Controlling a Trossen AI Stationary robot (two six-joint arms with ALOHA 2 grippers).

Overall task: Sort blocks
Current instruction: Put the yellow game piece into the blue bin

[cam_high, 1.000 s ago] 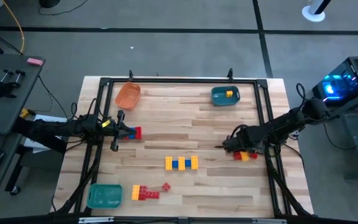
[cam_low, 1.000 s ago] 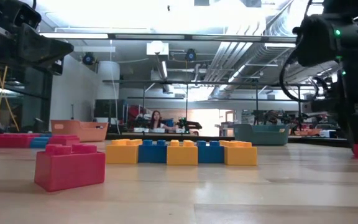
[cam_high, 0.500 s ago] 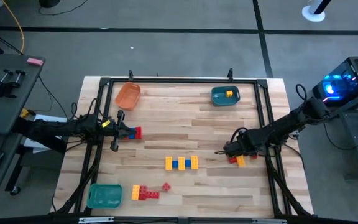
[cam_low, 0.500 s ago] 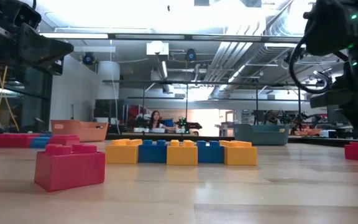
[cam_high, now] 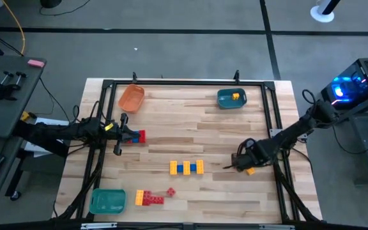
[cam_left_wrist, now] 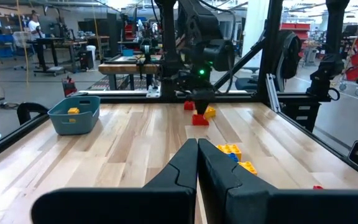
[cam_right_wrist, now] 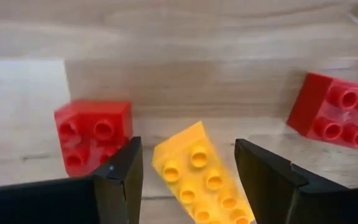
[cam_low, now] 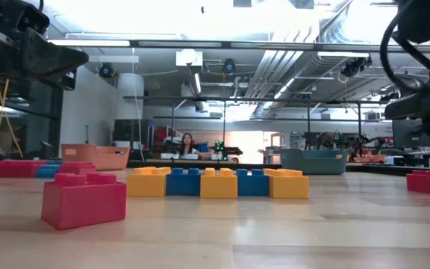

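Lining up right gripper (cam_right_wrist: 188, 171) on small yellow studded plastic brick (cam_right_wrist: 201, 174).
Jaws spread, straddling it, nothing gripped; I'd centre before closing, clear of red studded brick (cam_right_wrist: 92, 134) just beside it.

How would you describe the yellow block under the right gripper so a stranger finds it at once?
Look at the wooden table's right side, where the right gripper hangs open. The yellow block lies between its fingers, flanked by two red blocks. It is the only yellow one at that gripper.
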